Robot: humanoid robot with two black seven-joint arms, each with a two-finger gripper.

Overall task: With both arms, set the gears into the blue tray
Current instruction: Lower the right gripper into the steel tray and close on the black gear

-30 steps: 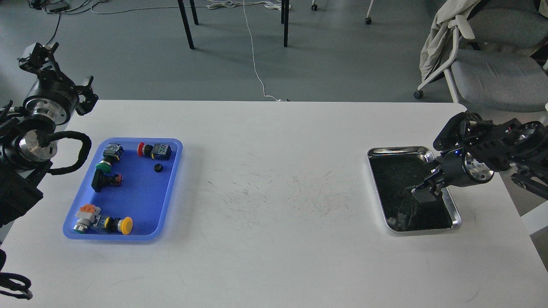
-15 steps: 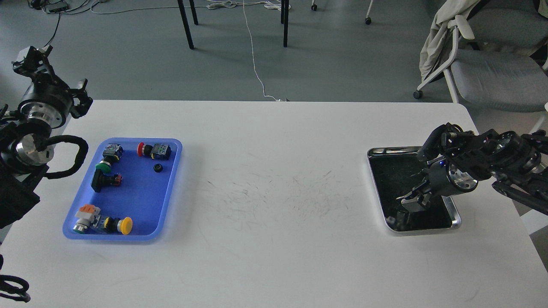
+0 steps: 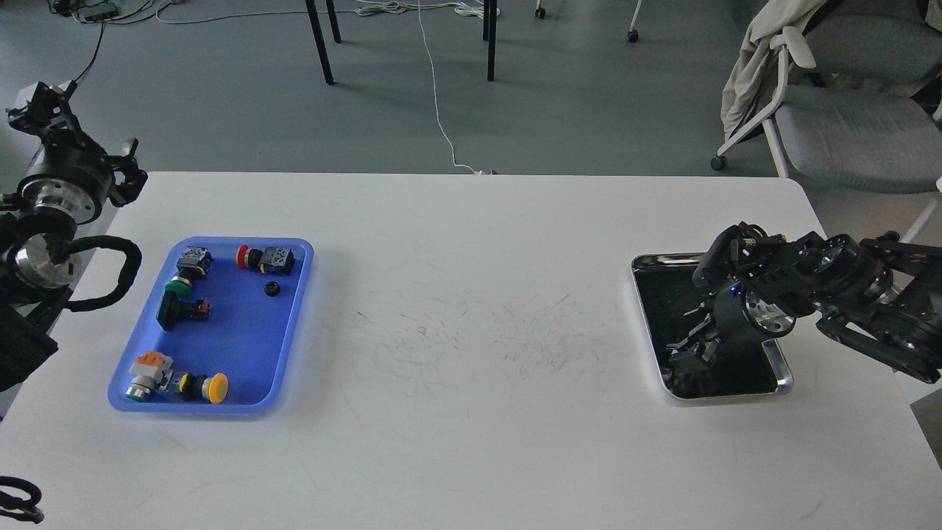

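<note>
Jaws unclear: right gripper [image 3: 688, 352] dark inside steel tray [image 3: 647, 259], left gripper [image 3: 33, 103] end-on.
One gear [image 3: 271, 288] lies near blue tray [image 3: 294, 346]'s far right corner; right gripper probably reaches for another.

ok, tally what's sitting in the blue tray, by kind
Inside the blue tray:
Push-button switches: 5, namely the red-capped one, the black one, the green-capped one, the orange-topped one and the yellow-capped one
Gears: 1, the black gear
Total: 6
</note>
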